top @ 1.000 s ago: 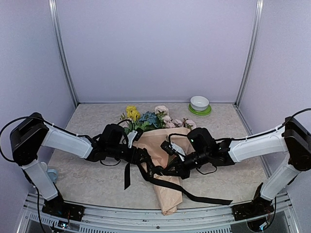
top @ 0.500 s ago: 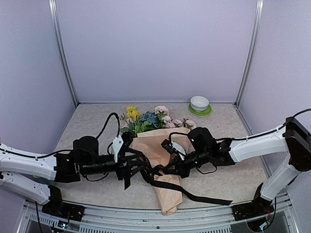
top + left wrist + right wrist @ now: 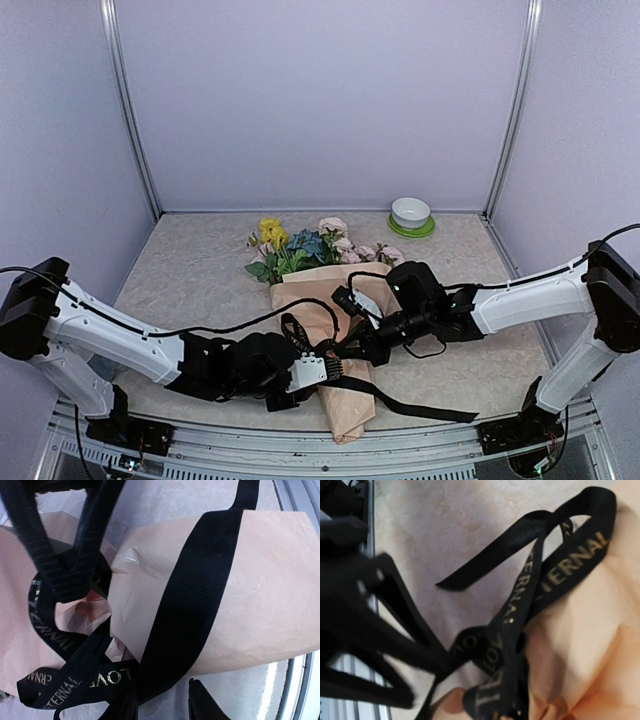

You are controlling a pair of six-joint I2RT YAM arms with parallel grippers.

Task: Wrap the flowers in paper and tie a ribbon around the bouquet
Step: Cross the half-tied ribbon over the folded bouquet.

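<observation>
Overhead, first: the bouquet is laid along the middle of the table, with the flowers at the far end and the point of the peach paper at the near edge. The ribbon is looped across the cone, one tail trailed to the right. The left gripper is set low at the cone's left side, the right gripper just beside it. A bowl on a green saucer is kept at the back, well apart.

Left wrist: only here is a broad band of ribbon seen flat over the paper, with gold lettering on the loops. Both fingertips are shown, with a gap between them.

Right wrist: a loose tail is seen on bare table. The fingers are pressed together on the ribbon at the lower edge. The left side is masked by a blurred black shape.
</observation>
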